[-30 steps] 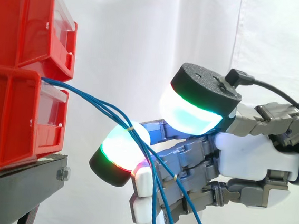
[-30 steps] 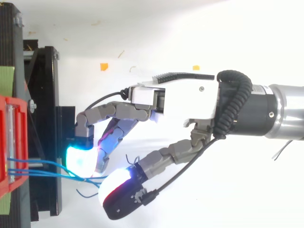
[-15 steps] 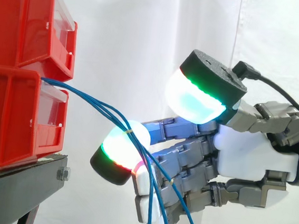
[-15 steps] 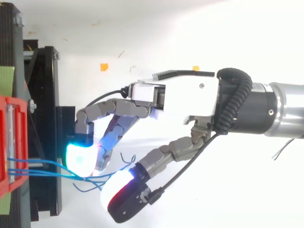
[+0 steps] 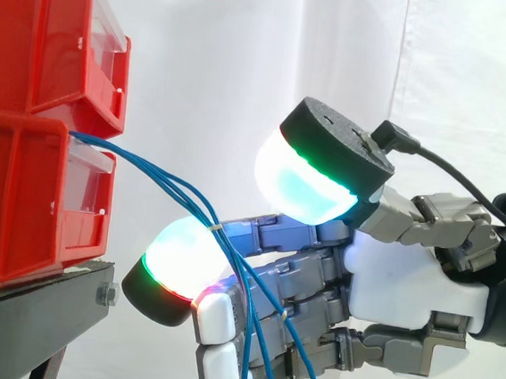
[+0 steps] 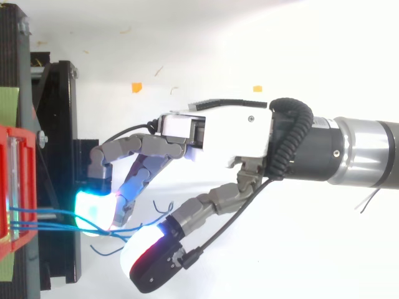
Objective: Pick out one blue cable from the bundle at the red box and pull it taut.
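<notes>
The hand [image 5: 405, 285] reaches in with its fingers [image 5: 297, 288] spread and only loosely bent. The thumb's glowing pad is held high and well apart from the others, and nothing is pinched. The blue cables [image 5: 160, 176] come out of the gap between the two stacked red bins [image 5: 19, 194], just beyond the fingertips. They sag toward the hand in a loose curve and are gathered by a small pale tie [image 5: 218, 229]. The tie lies on the foremost fingertip pad [image 5: 179, 259], which glows white and cyan. From there the strands hang down across the other fingers, slack. In the top view the cables [image 6: 43, 221] run between that pad and the thumb. The black stand [image 5: 25, 320] sits below the fingertips, and the white curtain [image 5: 219, 79] hangs behind.
</notes>
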You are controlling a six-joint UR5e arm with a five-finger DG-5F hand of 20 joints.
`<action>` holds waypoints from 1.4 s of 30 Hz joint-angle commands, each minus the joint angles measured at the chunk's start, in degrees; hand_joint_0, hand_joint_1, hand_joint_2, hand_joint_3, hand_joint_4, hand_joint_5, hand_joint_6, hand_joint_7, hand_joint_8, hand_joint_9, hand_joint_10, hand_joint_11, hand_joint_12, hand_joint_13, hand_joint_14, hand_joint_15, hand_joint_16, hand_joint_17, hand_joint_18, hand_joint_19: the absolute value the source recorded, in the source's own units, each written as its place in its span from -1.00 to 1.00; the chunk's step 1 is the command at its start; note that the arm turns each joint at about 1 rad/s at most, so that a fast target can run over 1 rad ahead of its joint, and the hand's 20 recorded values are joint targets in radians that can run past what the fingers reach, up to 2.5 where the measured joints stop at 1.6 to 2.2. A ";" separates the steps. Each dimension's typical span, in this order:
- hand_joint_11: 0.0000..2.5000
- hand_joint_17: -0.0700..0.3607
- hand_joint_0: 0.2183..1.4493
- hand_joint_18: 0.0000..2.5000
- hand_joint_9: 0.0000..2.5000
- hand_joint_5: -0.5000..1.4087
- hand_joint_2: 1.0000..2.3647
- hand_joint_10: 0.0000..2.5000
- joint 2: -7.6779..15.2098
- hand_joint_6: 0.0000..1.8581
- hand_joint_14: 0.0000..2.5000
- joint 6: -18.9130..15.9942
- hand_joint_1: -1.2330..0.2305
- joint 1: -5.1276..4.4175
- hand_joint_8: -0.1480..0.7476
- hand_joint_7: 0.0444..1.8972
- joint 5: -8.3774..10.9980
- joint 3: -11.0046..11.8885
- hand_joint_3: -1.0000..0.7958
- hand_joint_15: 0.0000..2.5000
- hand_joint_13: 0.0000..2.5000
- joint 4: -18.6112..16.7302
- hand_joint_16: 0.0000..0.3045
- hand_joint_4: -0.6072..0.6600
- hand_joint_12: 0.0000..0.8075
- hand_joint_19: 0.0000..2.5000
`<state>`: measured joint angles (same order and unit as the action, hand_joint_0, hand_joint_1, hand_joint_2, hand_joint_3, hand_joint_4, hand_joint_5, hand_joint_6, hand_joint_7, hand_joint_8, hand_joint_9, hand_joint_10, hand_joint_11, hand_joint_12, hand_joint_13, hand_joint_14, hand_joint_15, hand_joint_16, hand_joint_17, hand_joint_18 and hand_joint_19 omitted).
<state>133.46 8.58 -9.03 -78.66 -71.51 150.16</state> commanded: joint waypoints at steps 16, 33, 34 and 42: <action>-0.60 -0.20 -0.39 -0.50 -0.25 -0.59 -0.99 -0.99 0.22 -0.46 -0.98 -0.40 -0.25 -1.17 -0.08 0.21 1.41 0.84 -0.35 -0.57 -0.29 0.31 -0.70 0.35 -0.19 -0.48; -0.58 -0.20 -0.33 -0.48 -0.26 -0.62 -0.97 -0.99 0.13 -0.28 -0.98 -1.10 -0.31 -1.70 -0.09 0.05 1.41 0.84 -0.18 -0.55 -0.28 0.31 -0.70 0.31 -0.19 -0.47; -0.57 -0.20 -0.34 -0.48 -0.26 -0.62 -0.97 -0.99 0.13 -0.25 -0.98 -1.10 -0.31 -1.70 -0.08 0.01 1.41 0.84 -0.19 -0.55 -0.28 0.31 -0.70 0.31 -0.19 -0.46; -0.54 -0.16 -0.36 -0.45 -0.27 -0.66 -0.97 -0.99 0.13 -0.06 -0.98 -1.46 -0.28 -1.26 -0.04 -0.33 1.15 0.84 0.05 -0.55 -0.27 0.57 -0.68 0.24 -0.15 -0.47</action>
<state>133.59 7.28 -10.51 -77.33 -70.66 150.51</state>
